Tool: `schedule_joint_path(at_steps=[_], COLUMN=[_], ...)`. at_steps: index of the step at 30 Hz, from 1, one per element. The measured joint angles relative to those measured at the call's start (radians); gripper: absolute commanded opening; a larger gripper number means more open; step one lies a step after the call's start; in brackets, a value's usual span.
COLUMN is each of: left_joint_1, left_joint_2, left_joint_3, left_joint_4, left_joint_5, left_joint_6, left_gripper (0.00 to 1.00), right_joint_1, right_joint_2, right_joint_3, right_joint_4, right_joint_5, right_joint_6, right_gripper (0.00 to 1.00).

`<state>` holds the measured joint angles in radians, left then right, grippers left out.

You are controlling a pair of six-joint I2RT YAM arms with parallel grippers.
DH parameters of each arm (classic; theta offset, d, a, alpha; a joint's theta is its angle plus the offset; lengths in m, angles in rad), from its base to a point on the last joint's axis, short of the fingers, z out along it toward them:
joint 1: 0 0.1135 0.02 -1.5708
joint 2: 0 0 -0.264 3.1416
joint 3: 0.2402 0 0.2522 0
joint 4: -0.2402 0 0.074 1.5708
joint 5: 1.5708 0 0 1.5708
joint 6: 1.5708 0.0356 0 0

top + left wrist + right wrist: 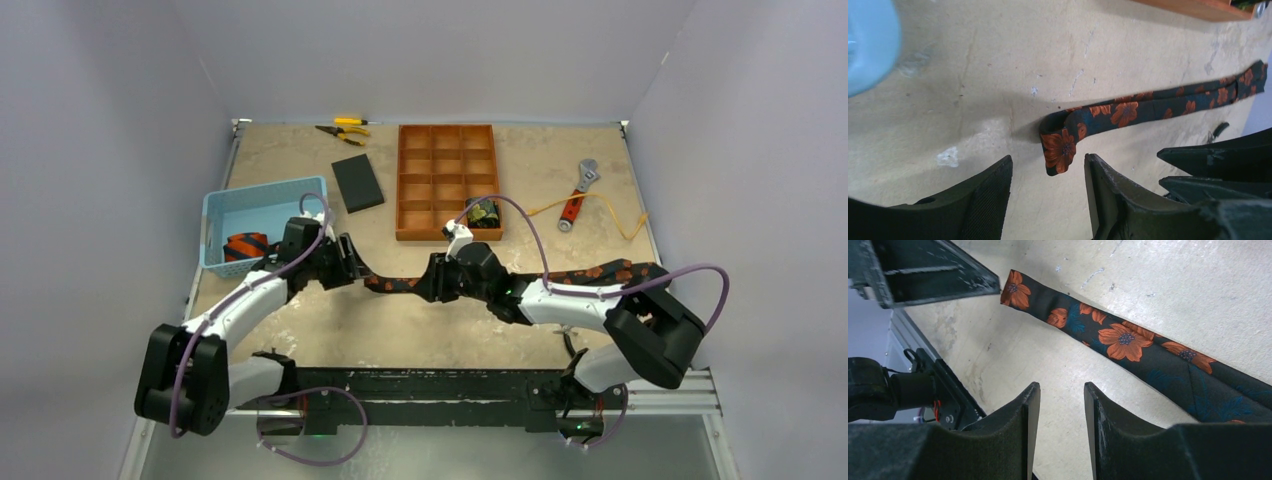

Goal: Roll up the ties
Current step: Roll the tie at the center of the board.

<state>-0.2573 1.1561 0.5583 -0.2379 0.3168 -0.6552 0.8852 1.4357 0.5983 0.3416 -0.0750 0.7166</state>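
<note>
While the tie (1128, 107) lies flat on the desk (998, 75), its narrow tip sits folded just ahead of the left fingers (983, 200), which are spread and empty. Same for the right fingers (1013, 435), with fabric just beyond them. It looks soft, light and slippery, so I'd pinch the tip.

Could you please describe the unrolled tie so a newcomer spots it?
Find the wooden compartment tray; on the table on its near side lies a long strip. It is the dark tie with orange flowers, the only one stretched out; a rolled tie sits in the tray, another in the blue basket.
</note>
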Motion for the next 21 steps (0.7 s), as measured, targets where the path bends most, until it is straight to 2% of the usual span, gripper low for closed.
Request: schedule_joint_path(at_steps=[4, 10, 19, 21], left_joint_1=[0.010, 0.016, 0.024, 0.026], left_joint_2=[0.071, 0.113, 0.170, 0.180], left_joint_3=[0.001, 0.001, 0.020, 0.026], left_joint_4=[0.012, 0.023, 0.061, 0.066], left_joint_5=[0.102, 0.174, 0.192, 0.192], left_joint_6=[0.026, 0.048, 0.047, 0.047], left_gripper=[0.50, 0.36, 0.38, 0.34], right_joint_1=[0.000, 0.000, 0.000, 0.000], right_joint_2=[-0.006, -0.006, -0.006, -0.006], right_joint_3=[0.000, 0.000, 0.000, 0.000], right_joint_4=[0.003, 0.003, 0.006, 0.012], right_joint_5=[-0.013, -0.024, -0.026, -0.026], right_joint_6=[-0.003, -0.004, -0.005, -0.005], right_gripper=[0.41, 0.41, 0.41, 0.41])
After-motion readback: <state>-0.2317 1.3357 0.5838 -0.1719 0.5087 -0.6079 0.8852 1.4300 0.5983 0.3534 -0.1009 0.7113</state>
